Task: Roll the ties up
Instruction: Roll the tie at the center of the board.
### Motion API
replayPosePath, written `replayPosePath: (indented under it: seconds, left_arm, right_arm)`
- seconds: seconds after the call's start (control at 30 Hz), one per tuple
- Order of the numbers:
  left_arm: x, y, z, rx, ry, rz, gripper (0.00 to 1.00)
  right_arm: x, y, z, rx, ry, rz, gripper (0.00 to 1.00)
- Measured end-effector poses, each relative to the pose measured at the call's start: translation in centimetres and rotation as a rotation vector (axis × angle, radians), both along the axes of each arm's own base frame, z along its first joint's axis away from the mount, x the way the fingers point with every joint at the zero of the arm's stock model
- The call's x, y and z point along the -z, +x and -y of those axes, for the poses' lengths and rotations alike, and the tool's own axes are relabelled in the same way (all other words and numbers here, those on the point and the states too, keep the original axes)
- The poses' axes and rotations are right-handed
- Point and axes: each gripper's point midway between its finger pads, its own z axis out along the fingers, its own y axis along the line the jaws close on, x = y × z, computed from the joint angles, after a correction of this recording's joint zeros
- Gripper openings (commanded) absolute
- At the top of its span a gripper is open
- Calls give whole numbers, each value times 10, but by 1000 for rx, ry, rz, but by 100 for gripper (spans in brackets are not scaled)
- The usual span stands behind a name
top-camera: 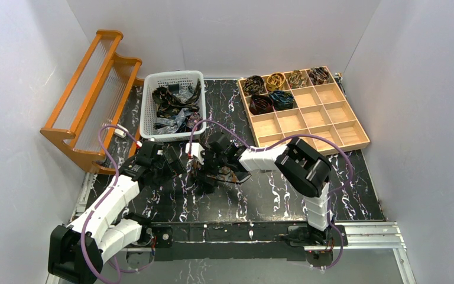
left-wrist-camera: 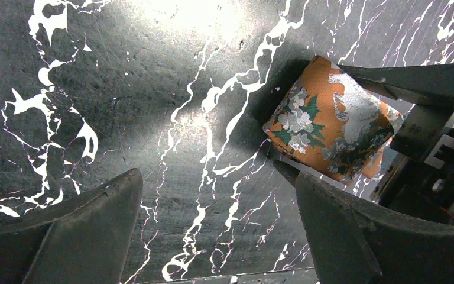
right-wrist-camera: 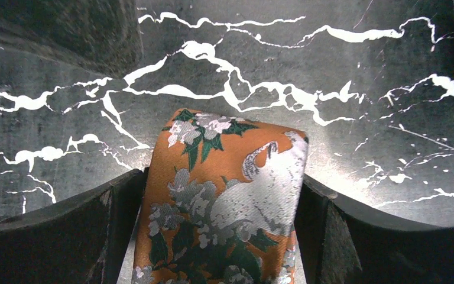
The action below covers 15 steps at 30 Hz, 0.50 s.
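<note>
A folded orange tie [right-wrist-camera: 224, 195] with grey flowers and green leaves lies on the black marbled table [right-wrist-camera: 343, 65]. My right gripper [right-wrist-camera: 221, 177] stands open astride it, and the fabric fills the gap from one finger [right-wrist-camera: 118, 219] to the other. My left gripper [left-wrist-camera: 207, 171] is open over bare table with nothing between its fingers. The same tie [left-wrist-camera: 331, 127] sits just past its right fingertip, with a right-arm finger [left-wrist-camera: 414, 80] along its far side. Both grippers meet at the table's middle [top-camera: 204, 168].
A white basket [top-camera: 174, 77] at the back holds several loose ties [top-camera: 174, 106]. A wooden compartment tray [top-camera: 307, 115] at the back right holds several rolled ties [top-camera: 275, 89] in its far cells. A wooden rack [top-camera: 91, 100] stands at the left.
</note>
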Motion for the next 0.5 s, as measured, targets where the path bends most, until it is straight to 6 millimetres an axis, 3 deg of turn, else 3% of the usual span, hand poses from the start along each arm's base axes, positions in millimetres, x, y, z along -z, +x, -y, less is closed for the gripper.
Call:
replayPosePath:
  seconds: [0.17, 0.3, 0.5]
  left_arm:
    - [0, 0, -1, -1, 2, 0, 98]
    - [0, 0, -1, -1, 1, 0, 98]
    - [-1, 1, 3, 8, -17, 3, 98]
  right_arm:
    - [7, 0, 1, -6, -18, 9, 95]
    - [7, 3, 0, 6, -16, 23, 68]
    - [9, -3, -3, 14, 10, 6, 53]
